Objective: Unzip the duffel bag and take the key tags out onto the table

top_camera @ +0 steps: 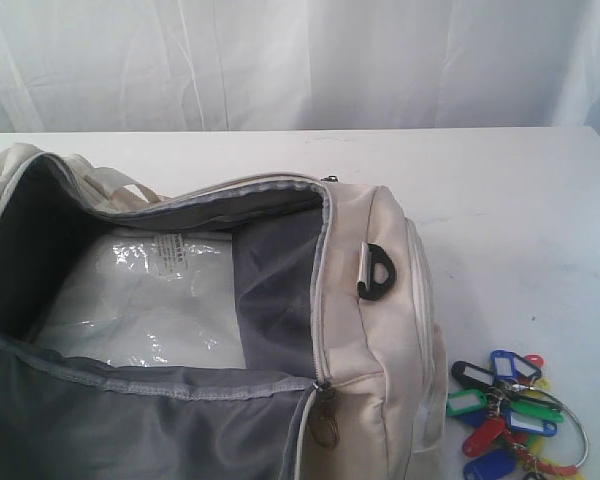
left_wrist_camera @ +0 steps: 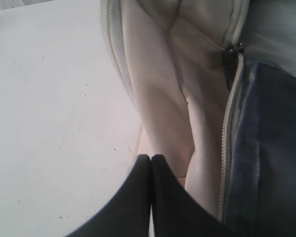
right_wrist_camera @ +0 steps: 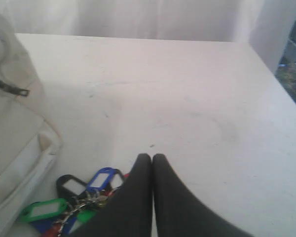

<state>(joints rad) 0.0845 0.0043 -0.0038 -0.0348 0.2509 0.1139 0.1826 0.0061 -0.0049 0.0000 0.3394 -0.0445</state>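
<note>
The cream duffel bag (top_camera: 370,300) lies unzipped on the white table (top_camera: 500,200), its grey lining and a clear plastic packet (top_camera: 150,295) showing inside. The key tags (top_camera: 505,415) lie in a bunch on the table just right of the bag's end. Neither gripper shows in the exterior view. My left gripper (left_wrist_camera: 151,158) is nearly shut, over the bag's cream side (left_wrist_camera: 163,89) beside its zipper (left_wrist_camera: 232,103). Shut and holding nothing, my right gripper (right_wrist_camera: 151,157) hovers above the table (right_wrist_camera: 187,89) next to the key tags (right_wrist_camera: 84,192) and the bag's end (right_wrist_camera: 15,123).
A black D-ring (top_camera: 380,272) sits on the bag's end panel, and a metal zipper pull (top_camera: 325,415) hangs at the opening's near corner. White curtains (top_camera: 300,60) back the table's far edge. The table's right edge (right_wrist_camera: 281,84) shows in the right wrist view.
</note>
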